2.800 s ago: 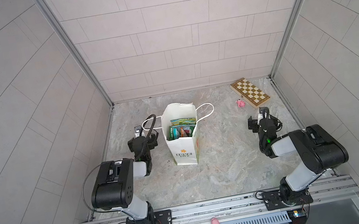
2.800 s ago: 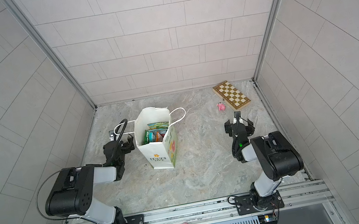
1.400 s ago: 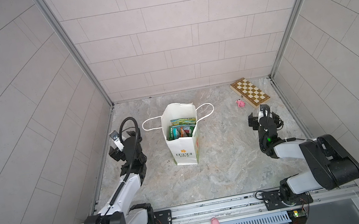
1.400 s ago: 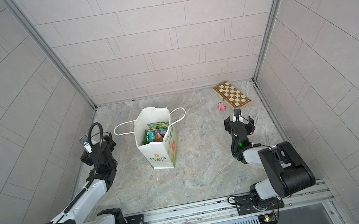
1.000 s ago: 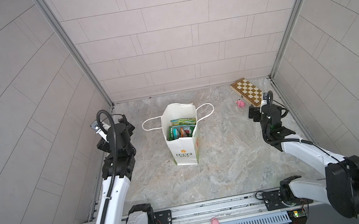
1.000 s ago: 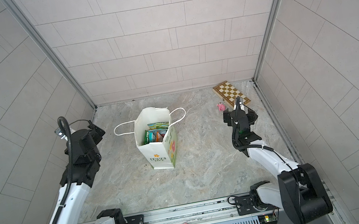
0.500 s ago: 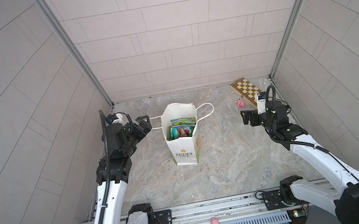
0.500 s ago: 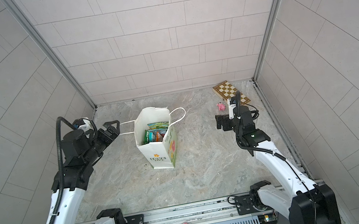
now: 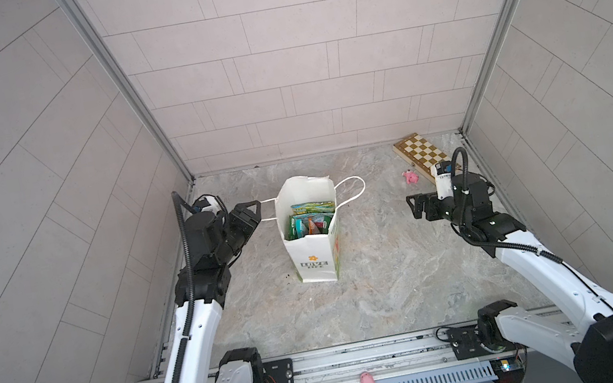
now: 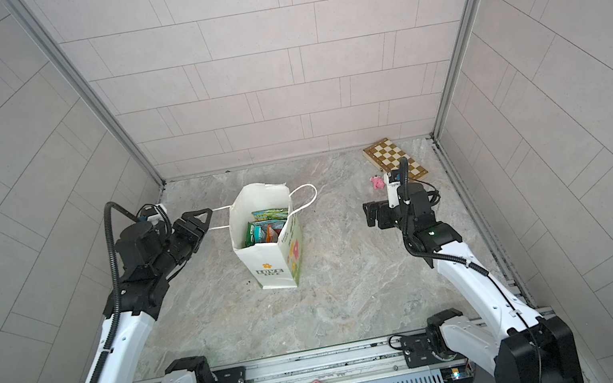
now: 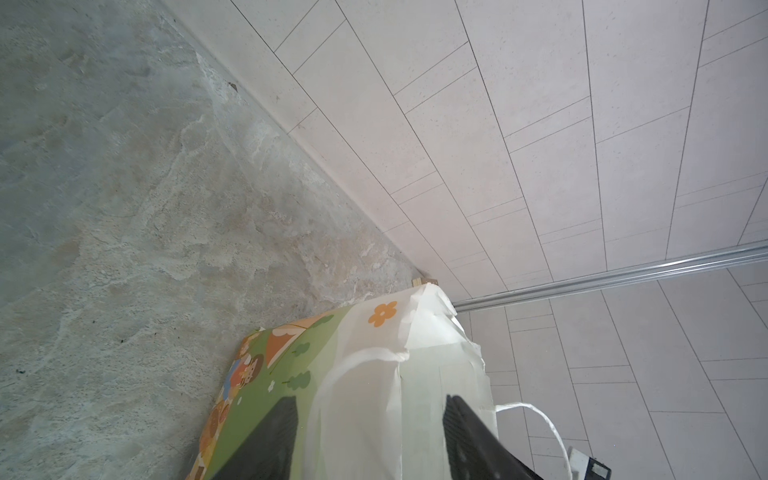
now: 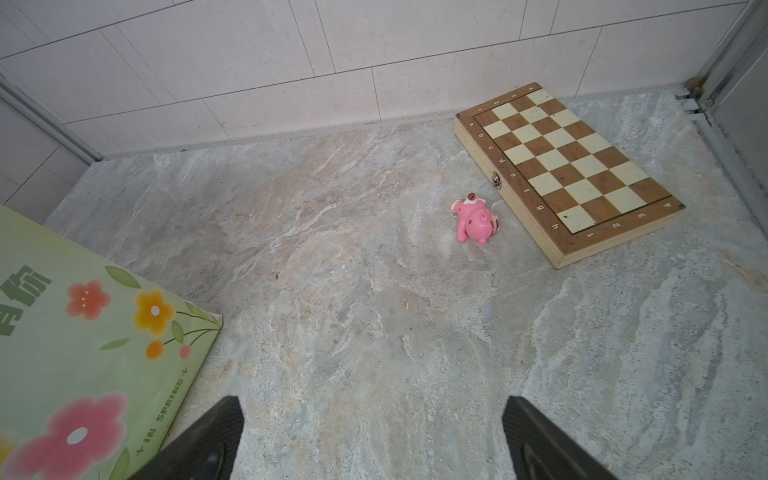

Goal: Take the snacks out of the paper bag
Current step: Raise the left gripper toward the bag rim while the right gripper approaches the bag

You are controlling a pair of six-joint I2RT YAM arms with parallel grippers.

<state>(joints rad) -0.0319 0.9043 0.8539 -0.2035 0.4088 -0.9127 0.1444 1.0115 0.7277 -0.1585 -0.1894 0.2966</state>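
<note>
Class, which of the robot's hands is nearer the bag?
Left. The left hand is close beside the bag, up near its rim. The right hand is well off on the opposite side, with bare floor between.

One bag (image 9: 312, 250), one chessboard (image 9: 421, 154) — two pink toys (image 9: 410, 177).

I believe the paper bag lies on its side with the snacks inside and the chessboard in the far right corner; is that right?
Not quite: both top views show the paper bag standing upright; snacks and chessboard are as you say.
</note>
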